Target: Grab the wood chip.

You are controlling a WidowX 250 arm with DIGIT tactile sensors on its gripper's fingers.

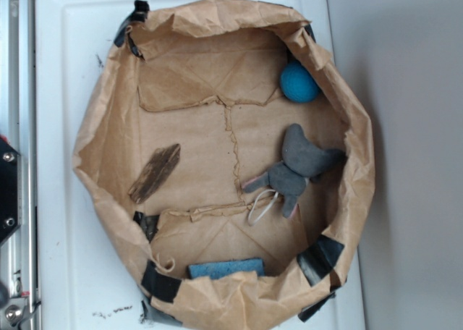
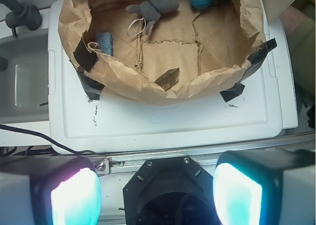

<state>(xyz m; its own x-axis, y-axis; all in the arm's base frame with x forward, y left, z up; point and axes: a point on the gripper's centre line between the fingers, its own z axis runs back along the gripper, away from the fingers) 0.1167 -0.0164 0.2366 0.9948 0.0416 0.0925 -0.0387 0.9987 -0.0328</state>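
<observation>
The wood chip is a flat dark brown sliver lying on the floor of the brown paper basin, near its left wall. In the wrist view the wood chip shows just behind the near paper wall. My gripper is open, its two glowing pads far apart at the bottom of the wrist view, with nothing between them. It hangs outside the basin, over the rail and black base, well short of the chip. The exterior view does not show the gripper.
Inside the basin lie a grey toy mouse, a blue ball and a blue sponge. Black tape patches hold the paper rim. The basin sits on a white lid. A black cable runs at left.
</observation>
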